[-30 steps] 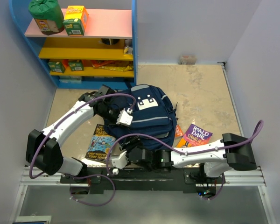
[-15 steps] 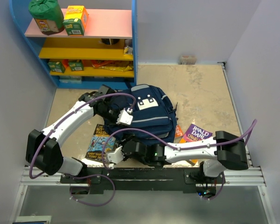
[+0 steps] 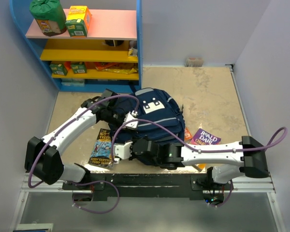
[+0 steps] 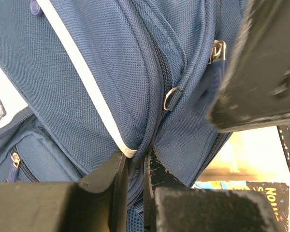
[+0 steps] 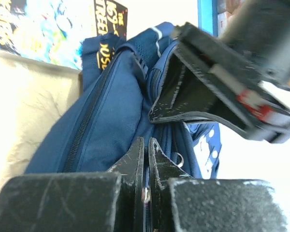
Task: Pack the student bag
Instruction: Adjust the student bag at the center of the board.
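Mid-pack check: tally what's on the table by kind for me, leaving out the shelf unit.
navy-blue fabric backpack: 1
books with covers showing: 2 (dark-covered book, purple Roald Dahl book)
small tan box at the far wall: 1
Total: 4
Not counted: an orange item beside the purple book, too hidden to class.

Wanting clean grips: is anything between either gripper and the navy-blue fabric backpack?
Nothing visible. The jaws of the left gripper pinch the navy-blue fabric backpack directly; the right gripper is shut on its zipped edge.
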Controlling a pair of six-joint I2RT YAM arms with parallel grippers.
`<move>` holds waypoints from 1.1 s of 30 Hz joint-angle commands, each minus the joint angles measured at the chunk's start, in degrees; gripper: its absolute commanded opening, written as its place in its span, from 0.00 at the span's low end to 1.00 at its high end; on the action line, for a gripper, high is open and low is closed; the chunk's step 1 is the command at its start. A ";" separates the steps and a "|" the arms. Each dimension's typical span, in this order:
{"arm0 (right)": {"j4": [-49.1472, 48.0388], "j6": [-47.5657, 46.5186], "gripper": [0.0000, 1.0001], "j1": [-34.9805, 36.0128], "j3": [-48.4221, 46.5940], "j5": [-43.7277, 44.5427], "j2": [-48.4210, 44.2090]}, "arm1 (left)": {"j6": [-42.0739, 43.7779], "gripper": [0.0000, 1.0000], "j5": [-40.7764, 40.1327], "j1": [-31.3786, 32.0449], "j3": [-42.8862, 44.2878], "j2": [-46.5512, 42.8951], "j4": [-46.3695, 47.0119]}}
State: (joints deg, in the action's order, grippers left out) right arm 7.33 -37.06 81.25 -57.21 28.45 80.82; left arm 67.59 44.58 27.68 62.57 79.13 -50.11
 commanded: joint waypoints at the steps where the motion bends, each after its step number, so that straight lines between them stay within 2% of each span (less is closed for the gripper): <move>1: 2.24 7.42 0.00 -0.31 0.17 2.58 -5.58 | -1.76 0.00 -1.68 -0.35 -1.83 -0.91 2.82; 7: 1.90 15.41 0.00 0.13 2.71 0.47 -9.00 | -7.64 0.00 -3.79 -0.35 -1.92 -0.30 8.26; 12: -3.11 24.20 0.00 1.80 8.07 4.50 -14.70 | -11.77 0.00 -3.71 -0.44 -1.22 -0.47 12.48; 18: -6.63 34.57 0.00 3.65 14.05 11.26 -19.99 | -12.92 0.00 -4.41 -0.44 0.89 0.67 12.84; 26: -3.48 47.24 0.00 5.67 17.22 18.22 -21.93 | -13.45 0.00 -4.06 -0.52 -0.25 -0.29 13.54; 33: 0.75 57.00 0.00 8.22 18.71 17.17 -22.28 | -12.92 0.00 -3.71 -0.61 -1.92 -2.57 13.02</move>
State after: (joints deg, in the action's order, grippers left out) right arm 6.13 11.73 88.29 -39.16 44.01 59.61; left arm 56.07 41.93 28.25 60.69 79.22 -42.89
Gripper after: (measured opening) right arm 0.007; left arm 0.154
